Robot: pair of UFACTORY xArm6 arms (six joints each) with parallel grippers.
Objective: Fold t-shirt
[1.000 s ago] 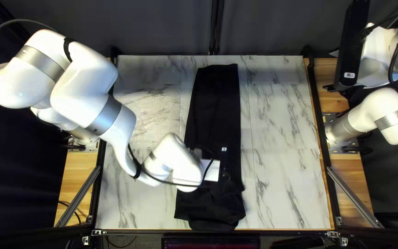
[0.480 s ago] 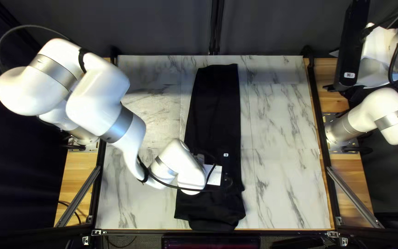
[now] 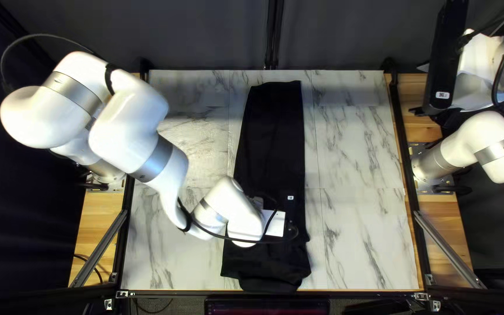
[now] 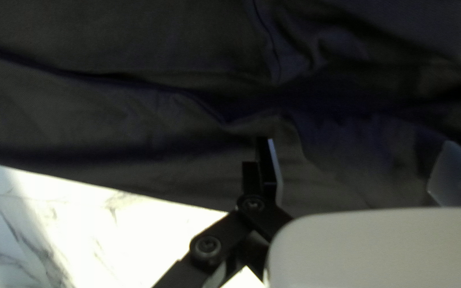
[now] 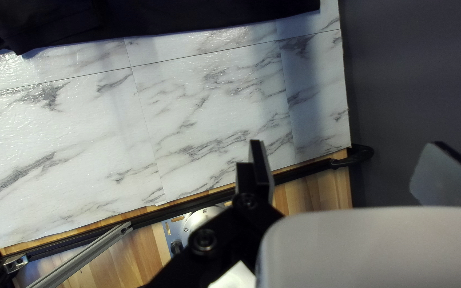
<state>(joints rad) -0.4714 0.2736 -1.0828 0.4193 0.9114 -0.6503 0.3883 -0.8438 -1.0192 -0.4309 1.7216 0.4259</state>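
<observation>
The left gripper was over the part of the black t-shirt closer to the table's near edge, its two fingers standing wide apart above the cloth; whether their tips touched it could not be told. Around and ahead of them the fabric lay in soft ridges and shallow creases, with a seam running through it, and past its curved edge the marble-patterned table showed beside one finger. The t-shirt lay down the middle of the table as a long, narrow strip, reaching from near the far edge to the near edge, where it was broader and rumpled. The left arm stretched in from the left, crossing the tabletop and covering a bit of the garment. Over on the right, the right gripper was well apart from the t-shirt, near the table's right edge. Its own wrist view showed its fingers also spread wide, with the tabletop, a black rail and wood beneath and beyond, and the black cloth farther ahead. The right arm was at that side, and a dark curtain hung behind the far edge.
</observation>
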